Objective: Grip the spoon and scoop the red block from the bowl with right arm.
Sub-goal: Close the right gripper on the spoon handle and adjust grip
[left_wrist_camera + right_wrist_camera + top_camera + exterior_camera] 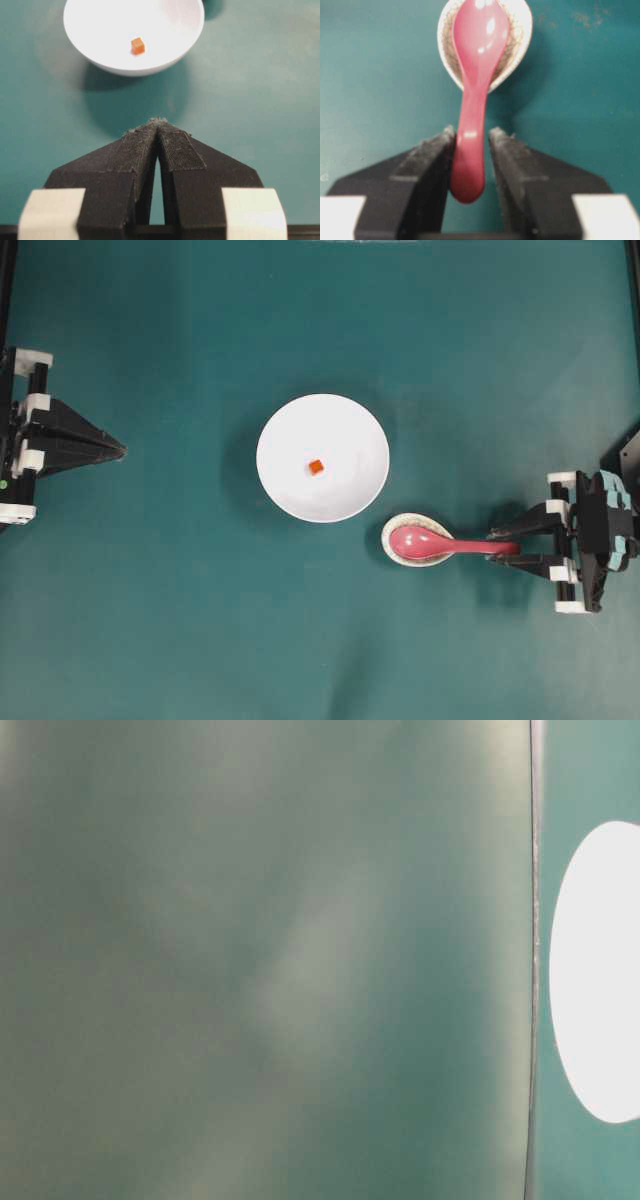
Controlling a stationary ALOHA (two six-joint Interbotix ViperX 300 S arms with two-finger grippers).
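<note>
Lab bench: teal mat [150, 620], two arms

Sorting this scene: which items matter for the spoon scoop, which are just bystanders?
Job:
- spoon, handle between the open right gripper fingers
- red block, in the bowl

Bystanders:
- small speckled dish under the spoon's scoop
- left gripper, shut, parked away from the bowl

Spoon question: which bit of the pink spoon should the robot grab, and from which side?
Grab the spoon by its straight handle end, coming from the right in the overhead view. The scoop rests in the small speckled dish, so only the handle sticks out free. The right gripper already has its open jaws either side of it.
</note>
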